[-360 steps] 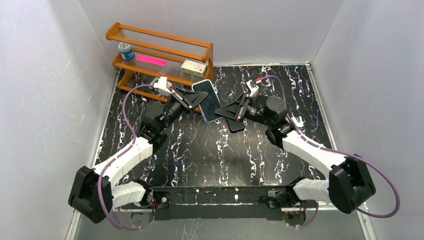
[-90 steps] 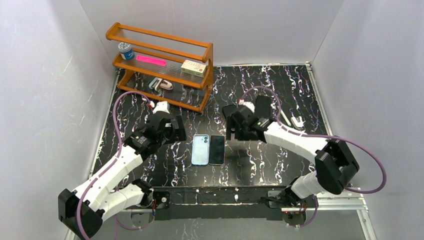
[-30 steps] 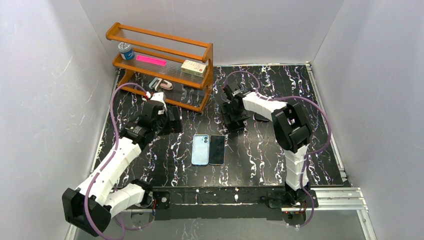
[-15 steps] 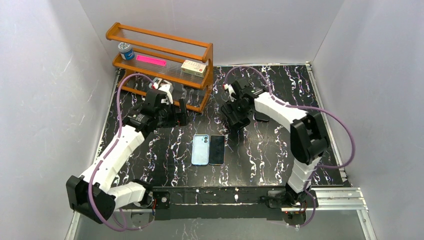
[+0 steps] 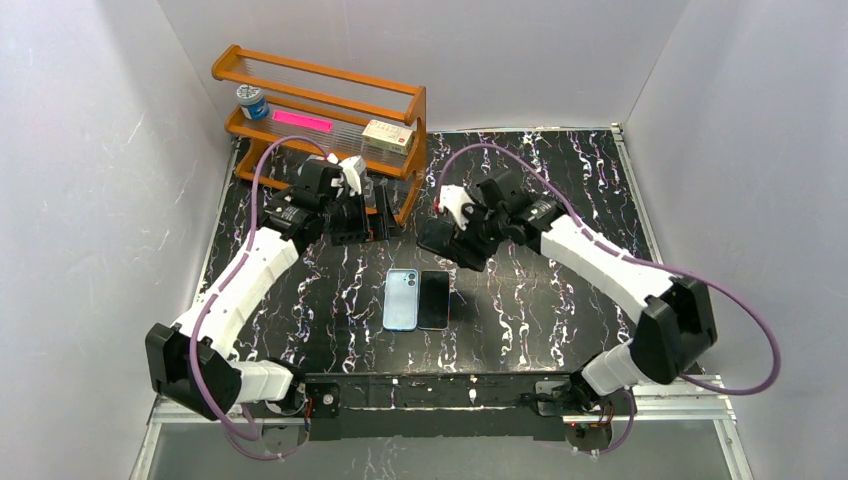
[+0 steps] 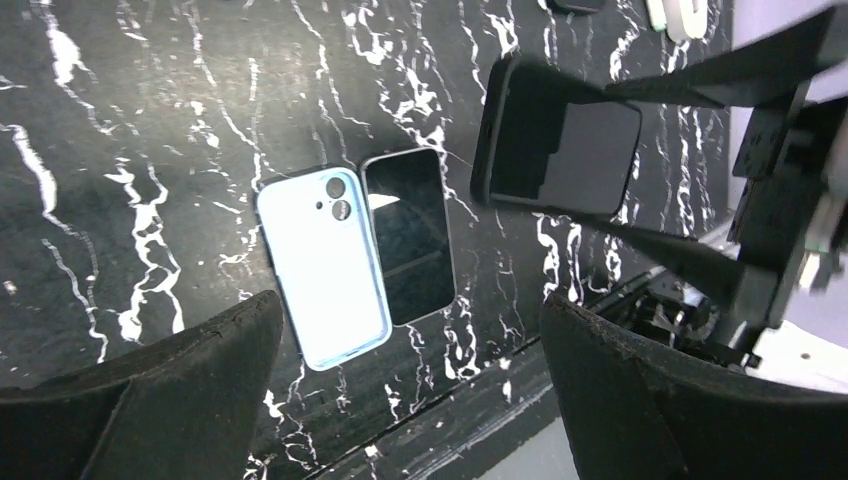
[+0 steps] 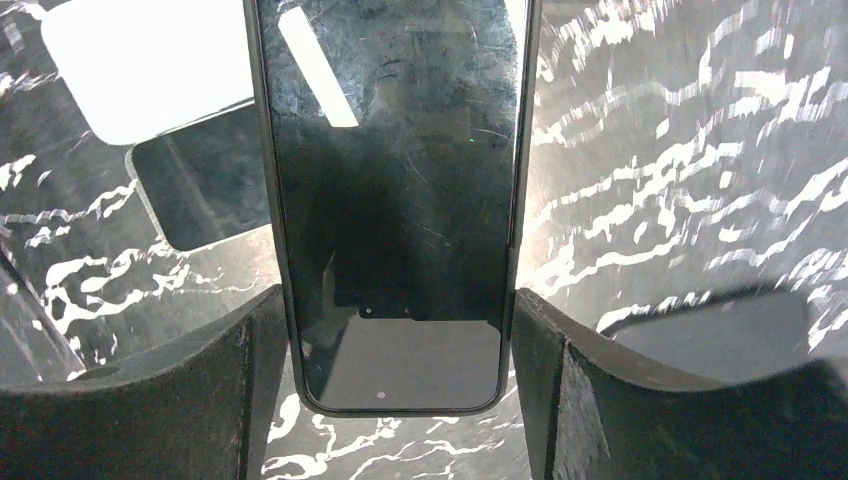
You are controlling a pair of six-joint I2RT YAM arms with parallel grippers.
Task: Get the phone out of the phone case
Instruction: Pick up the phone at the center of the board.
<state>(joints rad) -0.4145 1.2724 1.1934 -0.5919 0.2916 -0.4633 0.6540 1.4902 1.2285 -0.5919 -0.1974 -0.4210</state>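
Observation:
On the table lie a light blue phone case, back up with two camera holes, and a bare black phone, side by side and touching. My right gripper hangs above and behind them. It is shut on the long sides of a second black phone with a dark case rim around its scratched screen. My left gripper is open and holds nothing. It hovers high, left of the held phone, looking down at the pair.
A wooden shelf rack stands at the back left, just behind my left gripper, with a small jar, a pink strip and a box on it. Another dark flat object lies on the table under my right arm. White walls close in three sides.
My right arm has swung the held black phone left and up, turning it flatter over the table. My left gripper has risen and moved right, closer to the shelf. The pair on the table has not moved.

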